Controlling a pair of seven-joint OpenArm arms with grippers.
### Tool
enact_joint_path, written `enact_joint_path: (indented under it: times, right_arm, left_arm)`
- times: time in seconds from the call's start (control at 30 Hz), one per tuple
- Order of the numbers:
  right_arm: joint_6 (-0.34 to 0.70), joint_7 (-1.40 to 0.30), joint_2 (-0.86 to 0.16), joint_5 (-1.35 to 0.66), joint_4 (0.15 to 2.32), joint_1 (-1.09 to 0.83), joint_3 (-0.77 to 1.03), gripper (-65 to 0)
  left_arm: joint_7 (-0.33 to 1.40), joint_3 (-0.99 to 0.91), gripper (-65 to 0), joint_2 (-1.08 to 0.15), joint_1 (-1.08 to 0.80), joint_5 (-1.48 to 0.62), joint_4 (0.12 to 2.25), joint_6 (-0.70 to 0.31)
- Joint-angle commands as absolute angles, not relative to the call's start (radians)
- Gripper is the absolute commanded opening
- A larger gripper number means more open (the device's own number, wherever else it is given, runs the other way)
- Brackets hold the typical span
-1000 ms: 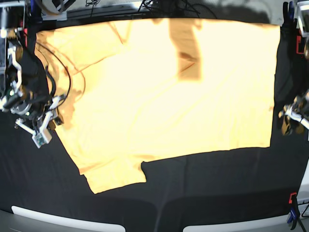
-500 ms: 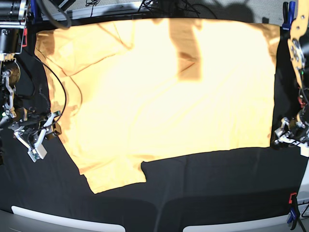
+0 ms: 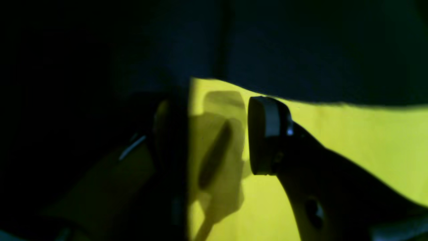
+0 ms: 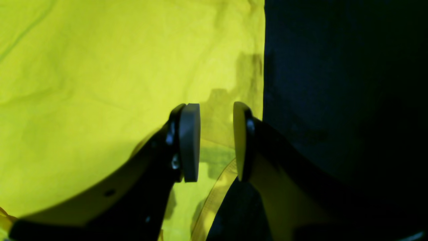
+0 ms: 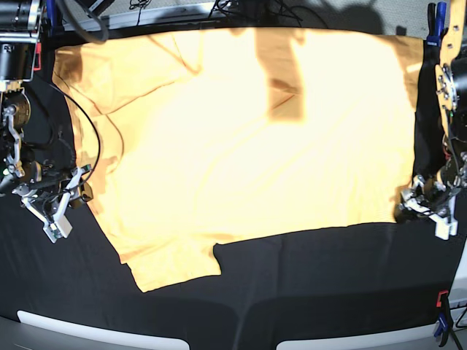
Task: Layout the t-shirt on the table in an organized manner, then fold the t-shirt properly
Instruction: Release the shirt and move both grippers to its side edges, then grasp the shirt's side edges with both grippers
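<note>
The pale yellow-orange t-shirt [image 5: 248,138] lies spread flat on the black table [image 5: 321,284], neckline toward the left, one sleeve [image 5: 171,266] pointing to the front. My right gripper [image 5: 82,186] is raised above the shirt's left edge. In the right wrist view this gripper [image 4: 214,140] is open, its pads [image 4: 189,142] straddling the fabric edge [image 4: 234,67]. At the shirt's front right corner, my left gripper [image 5: 407,204] hovers close to the cloth. The left wrist view shows it [image 3: 217,137] open over that corner [image 3: 334,140], with one pad [image 3: 265,134] lit.
A red-and-black clamp [image 5: 441,302] is at the front right edge and a blue one [image 5: 432,29] at the back right. Black cables [image 5: 95,138] loop over the shirt's left part. An arm shadow [image 5: 281,80] falls on the shirt's far middle.
My left gripper has moved down and leftward to the shirt's front right corner. My right gripper shifted slightly a second ago and has held still since.
</note>
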State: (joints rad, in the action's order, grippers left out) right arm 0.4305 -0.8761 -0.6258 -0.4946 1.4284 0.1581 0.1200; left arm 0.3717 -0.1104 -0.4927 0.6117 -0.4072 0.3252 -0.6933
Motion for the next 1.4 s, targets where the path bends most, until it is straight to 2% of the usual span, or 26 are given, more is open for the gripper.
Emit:
enact_joint_path:
  times: [0.0, 0.1, 0.17, 0.23, 0.33, 0.5, 0.63, 0.8, 1.07, 1.37]
  right_arm:
    - [0.437, -0.854, -0.646, -0.501, 1.444, 0.183, 0.13, -48.3]
    - [0.437, -0.854, -0.646, -0.501, 1.444, 0.183, 0.13, -48.3]
    - [0.437, -0.854, -0.646, -0.502, 1.444, 0.183, 0.13, -48.3]
    - [0.437, -0.853, -0.646, -0.502, 1.444, 0.183, 0.13, -48.3]
    - [0.437, -0.844, -0.646, -0.501, 1.444, 0.183, 0.13, -48.3]
    - [0.437, -0.745, -0.645, -0.501, 1.444, 0.183, 0.13, -47.0]
    - [0.437, -0.718, -0.643, -0.501, 1.432, 0.205, 0.128, -33.8]
    - [0.436, -0.799, -0.64, -0.508, 1.284, 0.345, 0.074, -33.4]
    - [0.437, -0.831, -0.634, -0.496, 0.839, 0.681, -0.172, -33.4]
    - [0.435, -0.626, -0.499, -0.206, 0.36, 0.935, -0.279, -33.5]
  left_arm:
    - [0.403, -0.098, -33.8, -0.498, 0.632, -0.422, 0.333, -0.698]
    - [0.419, -0.091, -33.9, -0.499, 0.632, -0.451, 0.333, -0.698]
    - [0.419, -0.091, -37.4, -0.499, 0.632, -0.45, 0.334, -0.698]
    - [0.427, -0.091, -47.0, -0.499, 0.632, -0.45, 0.334, -0.698]
    - [0.442, -0.091, -65.0, -0.499, 0.632, -0.45, 0.333, -0.698]
    - [0.429, -0.091, -65.0, -0.499, 0.632, -0.454, 0.333, -0.698]
    - [0.412, -0.091, -65.0, -0.498, 0.632, -0.455, 0.333, -0.698]
    - [0.423, -0.091, -65.0, -0.486, 0.632, -0.454, 0.333, -0.698]
    - [0.423, -0.091, -65.0, -0.464, 0.632, -0.454, 0.333, -0.698]
    - [0.418, -0.091, -65.0, -0.463, 0.632, -0.454, 0.333, -0.698]
